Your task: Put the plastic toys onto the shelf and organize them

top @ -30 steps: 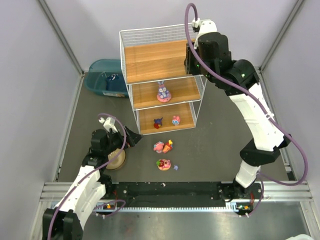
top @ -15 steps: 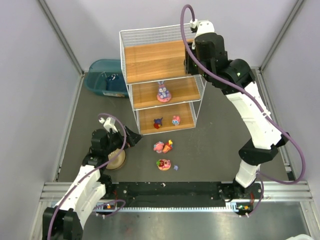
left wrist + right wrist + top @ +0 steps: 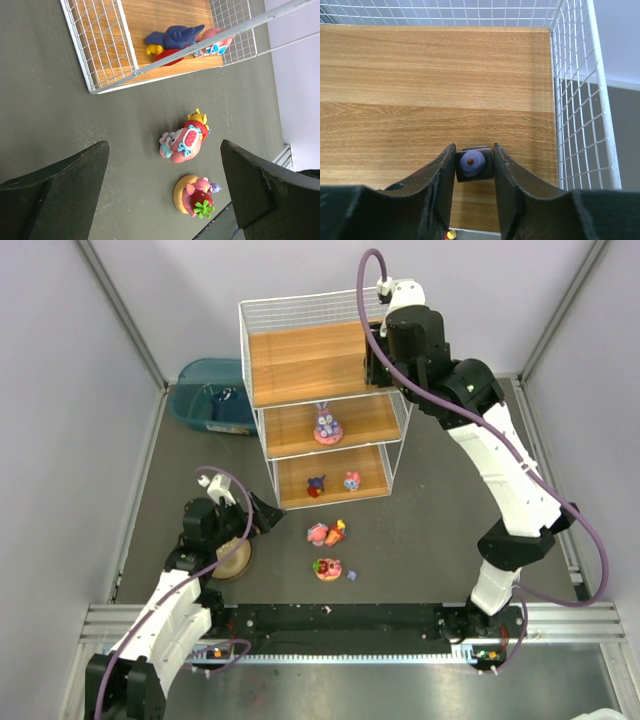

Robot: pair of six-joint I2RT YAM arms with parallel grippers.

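Top external — the shelf (image 3: 300,360) stands at 12 o'clock of the table (image 3: 430,520), three stepped boards in white mesh. The right arm (image 3: 500,470) comes up from 5 o'clock and bends over the top board's right end; its fingers are hidden under the wrist here. A purple-eared bunny (image 3: 325,423) stands upright near the middle of the middle board. On the bottom board a dark blue toy (image 3: 316,485) and a pink toy (image 3: 351,480) sit side by side, a little apart. On the table at 6 o'clock of the shelf lies a pink-and-red toy (image 3: 327,533); nearer the bases is a flower-topped disc (image 3: 328,568), with a tiny purple piece (image 3: 352,575) just beside it at 3 o'clock. The left gripper (image 3: 265,517) hovers at 9 o'clock of the pink-and-red toy. A tan bowl (image 3: 232,560) sits at 7 o'clock of it, partly under the arm; a teal bin (image 3: 205,390) sits at 9 o'clock of the shelf.

Left wrist — fingers spread wide, nothing between them. The pink-and-red toy lies on the table ahead, in the gap's line; the disc is at 6 o'clock of it. The bottom board shows at 12 o'clock, with both its toys behind a white bar.

Right wrist — the right gripper (image 3: 473,148) is clamped on a small purple-blue toy (image 3: 471,162), red dot on top, dark square base. Bare top board lies beneath; the mesh wall is at 3 o'clock. Whether the toy touches the wood I cannot tell.
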